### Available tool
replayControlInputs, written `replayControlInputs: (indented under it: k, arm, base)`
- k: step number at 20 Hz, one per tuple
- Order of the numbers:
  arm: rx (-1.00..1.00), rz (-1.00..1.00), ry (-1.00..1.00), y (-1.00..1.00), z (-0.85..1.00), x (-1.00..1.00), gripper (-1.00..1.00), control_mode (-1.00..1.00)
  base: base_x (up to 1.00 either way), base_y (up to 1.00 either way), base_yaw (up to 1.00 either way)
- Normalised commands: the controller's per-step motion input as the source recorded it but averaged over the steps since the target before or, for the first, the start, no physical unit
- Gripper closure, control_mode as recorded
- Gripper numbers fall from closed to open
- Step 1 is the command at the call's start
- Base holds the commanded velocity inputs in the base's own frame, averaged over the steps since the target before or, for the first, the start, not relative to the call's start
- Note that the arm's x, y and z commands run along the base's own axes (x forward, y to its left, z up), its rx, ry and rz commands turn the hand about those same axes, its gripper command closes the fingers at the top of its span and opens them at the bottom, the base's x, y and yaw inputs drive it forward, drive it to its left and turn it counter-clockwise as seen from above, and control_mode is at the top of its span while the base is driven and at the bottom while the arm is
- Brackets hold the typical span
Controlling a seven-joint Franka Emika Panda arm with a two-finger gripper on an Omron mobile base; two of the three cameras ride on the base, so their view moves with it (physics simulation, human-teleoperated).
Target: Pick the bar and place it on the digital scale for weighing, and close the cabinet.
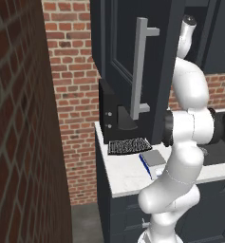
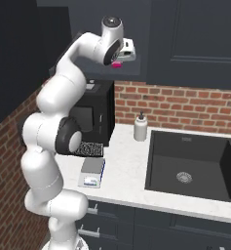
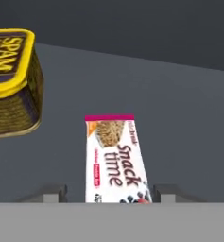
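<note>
Left base view: the large dark navy panelled cabinet [image 1: 133,57], with its long vertical grey bar handle, stands with its door swung open over the white counter [image 1: 128,178]. Below it the small flat digital scale with grey top plate and blue edge [image 1: 151,160] lies bare, just at 5 o'clock of a black ribbed mat [image 1: 128,146].

Right base view: the two-finger gripper [image 2: 121,61] is raised to the open shelf with a speck of magenta at its tip, probably the bar. The scale sits low at 6 o'clock, beside a white soap bottle [image 2: 140,127] and the dark sink [image 2: 195,166].

Hand view: the flat pale pink-white wrapped snack bar with a magenta end [image 3: 116,160] lies on the grey shelf, running between the two dark finger tips [image 3: 49,191], which stand apart on either side without clamping. A yellow-and-navy tin [image 3: 12,82] shares the shelf at 10 o'clock. I judge the grasp is in hand: keep centred, close squarely across the bar's width, then lift clear of the tin.
</note>
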Motion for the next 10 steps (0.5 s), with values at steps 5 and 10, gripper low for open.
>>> replayControlInputs:
  k: [5,10]
  arm:
    - [-0.04,0.04,-0.01,0.18,-0.61,-0.13,1.00,-1.00]
    - [-0.01,0.03,0.00,0.18,-0.84,-0.28,1.00,-1.00]
  base:
    - [0.00,0.00,0.00]
    - [0.00,0.00,0.00]
